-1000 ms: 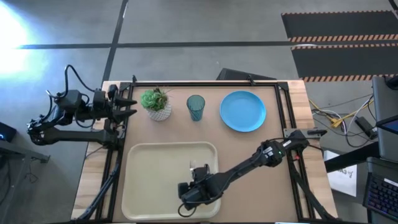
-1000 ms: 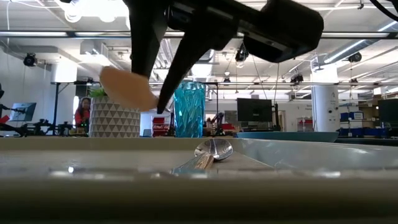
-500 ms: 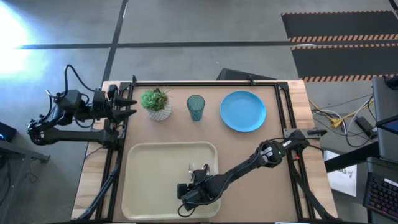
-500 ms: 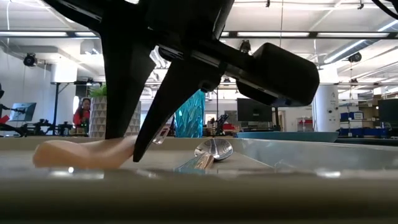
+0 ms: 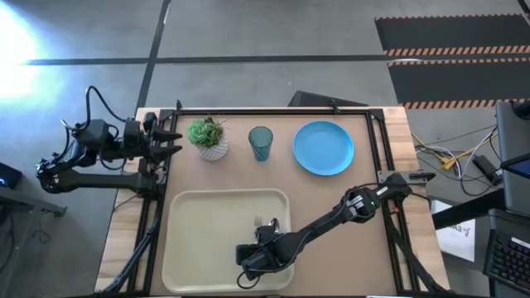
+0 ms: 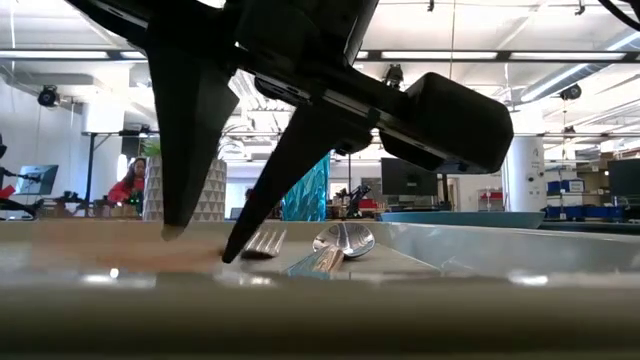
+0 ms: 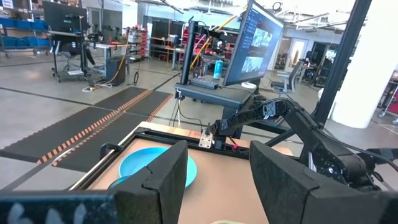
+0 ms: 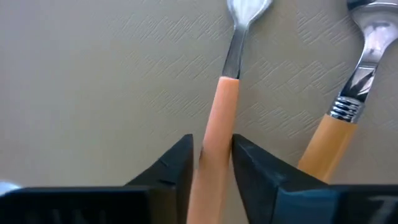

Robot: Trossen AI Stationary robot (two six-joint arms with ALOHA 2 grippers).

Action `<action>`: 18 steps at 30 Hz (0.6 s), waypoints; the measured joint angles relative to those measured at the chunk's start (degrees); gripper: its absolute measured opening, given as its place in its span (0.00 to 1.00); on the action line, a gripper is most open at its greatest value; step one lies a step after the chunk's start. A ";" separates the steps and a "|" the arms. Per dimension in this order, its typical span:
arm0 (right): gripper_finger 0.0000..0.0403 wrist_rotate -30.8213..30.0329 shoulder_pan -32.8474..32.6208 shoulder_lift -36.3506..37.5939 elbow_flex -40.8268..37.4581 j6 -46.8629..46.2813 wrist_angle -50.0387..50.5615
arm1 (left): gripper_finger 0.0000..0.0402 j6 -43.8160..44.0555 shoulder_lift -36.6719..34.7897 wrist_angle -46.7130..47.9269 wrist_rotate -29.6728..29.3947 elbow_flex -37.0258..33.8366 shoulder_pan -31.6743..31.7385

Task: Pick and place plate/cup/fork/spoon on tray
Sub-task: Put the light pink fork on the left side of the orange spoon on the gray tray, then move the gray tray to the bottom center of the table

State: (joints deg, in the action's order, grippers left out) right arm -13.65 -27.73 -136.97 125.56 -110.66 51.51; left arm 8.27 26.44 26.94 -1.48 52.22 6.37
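My right gripper (image 8: pixel 212 146) is open low over the cream tray (image 5: pixel 199 223), at the tray's near right part (image 5: pixel 267 237). Its fingers stand on either side of the orange handle of the fork (image 8: pixel 217 118). The fork lies flat on the tray floor, with its pronged head (image 6: pixel 262 242) toward the far edge. The spoon (image 8: pixel 345 109) lies beside the fork on the tray, and its bowl shows in the low view (image 6: pixel 342 240). The blue plate (image 5: pixel 323 147) and the teal cup (image 5: pixel 260 143) stand on the table beyond the tray. My left gripper (image 7: pixel 217 174) is open and empty at the table's far left (image 5: pixel 175 141).
A white pot with a green plant (image 5: pixel 209 139) stands left of the cup, close to my left gripper. The tray's left half (image 5: pixel 195 248) holds nothing. A dark frame (image 5: pixel 273 110) runs along the table's far and side edges.
My right gripper has gone down to the tray with the fork. The fork was tilted above the tray floor and now lies flat beside the spoon. The fingers have then opened and let go of the handle.
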 joint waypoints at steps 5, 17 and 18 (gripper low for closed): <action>0.28 -0.49 0.00 0.00 0.06 1.03 0.03 | 0.39 0.00 0.00 0.00 0.00 0.00 -0.02; 0.16 -4.02 0.13 4.80 0.80 7.20 4.88 | 0.39 0.00 0.02 -0.02 0.00 -0.02 0.00; 0.14 -4.02 0.13 5.28 0.81 7.61 5.99 | 0.39 0.01 0.02 -0.03 0.00 -0.02 0.00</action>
State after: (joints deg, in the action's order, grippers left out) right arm -17.67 -27.59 -131.69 126.37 -103.05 57.50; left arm 8.28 26.45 26.91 -1.48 52.21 6.37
